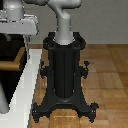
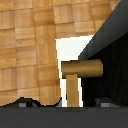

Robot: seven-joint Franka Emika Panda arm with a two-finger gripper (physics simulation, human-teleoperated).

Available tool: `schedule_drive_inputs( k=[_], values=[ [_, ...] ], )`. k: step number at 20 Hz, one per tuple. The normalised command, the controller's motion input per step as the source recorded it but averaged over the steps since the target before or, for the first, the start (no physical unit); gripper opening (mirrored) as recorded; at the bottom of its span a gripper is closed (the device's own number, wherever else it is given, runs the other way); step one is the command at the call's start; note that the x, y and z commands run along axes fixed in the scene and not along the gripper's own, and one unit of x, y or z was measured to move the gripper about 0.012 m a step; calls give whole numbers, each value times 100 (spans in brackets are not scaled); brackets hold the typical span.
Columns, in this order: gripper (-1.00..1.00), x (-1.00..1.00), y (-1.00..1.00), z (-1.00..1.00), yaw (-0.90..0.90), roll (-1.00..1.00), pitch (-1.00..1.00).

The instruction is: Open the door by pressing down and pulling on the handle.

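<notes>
The door (image 1: 8,49) is a dark panel at the exterior view's left, set in a white frame (image 1: 27,82). Its tan handle (image 1: 18,60) sticks out from the panel on a small stem. My gripper (image 1: 21,41) hangs just above the handle, apart from it. In the wrist view the handle (image 2: 82,68) lies crosswise on its stem (image 2: 74,91), in front of the door (image 2: 112,50) and frame (image 2: 70,47). Both fingertips (image 2: 22,103) show wide apart on either side of the handle line, so my gripper (image 2: 64,104) is open and holds nothing.
The black robot pedestal (image 1: 64,75) stands in the middle on a wooden floor (image 1: 110,70), close beside the white frame. A grey post (image 1: 3,100) rises at the exterior view's lower left edge.
</notes>
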Motion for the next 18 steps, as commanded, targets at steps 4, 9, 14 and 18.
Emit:
schedule_drive_inputs(
  k=[4, 9, 14, 18],
  values=[
    [100, 0, -25, 0, 0, 0, 0],
    [100, 0, 0, -40, 0, 0, 0],
    [100, 0, 0, -80, 0, 0, 0],
    [100, 0, 0, -50, 0, 0, 0]
  ],
)
